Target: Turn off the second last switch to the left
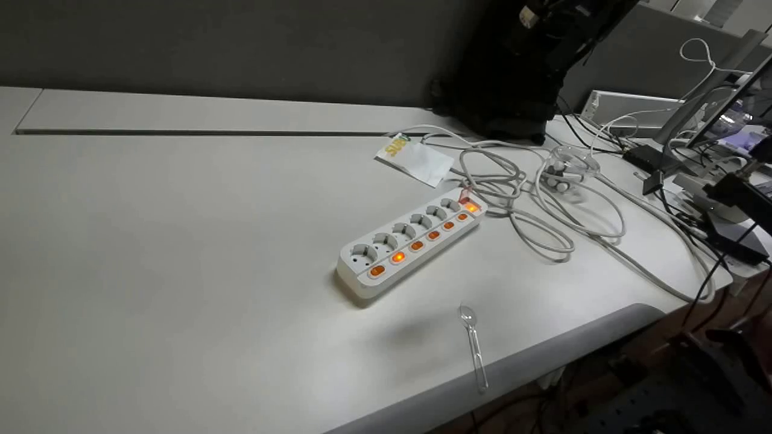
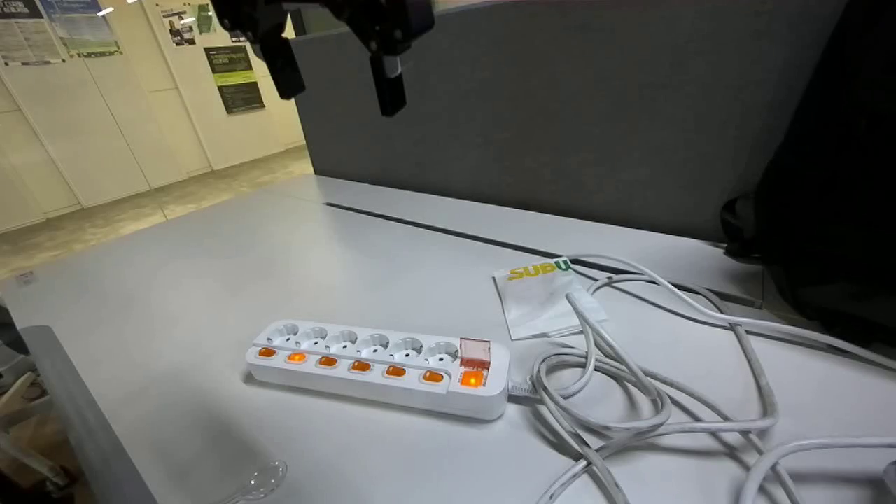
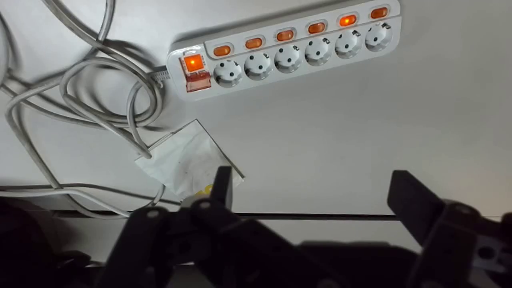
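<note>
A white power strip (image 1: 422,258) lies on the table, with a row of sockets and a row of orange switches; it shows in both exterior views (image 2: 378,393) and in the wrist view (image 3: 304,66). The switch second from the end away from the cable glows orange; this lit switch (image 1: 398,257) shows in both exterior views (image 2: 297,358) and in the wrist view (image 3: 347,20). The main switch (image 2: 472,379) at the cable end is lit too. The other switches look unlit. My gripper (image 2: 338,98) is open and empty, high above the table; the wrist view shows its fingers (image 3: 311,176) wide apart.
Grey cables (image 2: 728,425) lie in loops beside the strip's cable end. A white paper packet (image 1: 425,163) lies behind it. A clear plastic spoon (image 1: 474,349) lies near the front edge. A dark partition (image 1: 241,48) and a black bag (image 1: 500,78) stand at the back.
</note>
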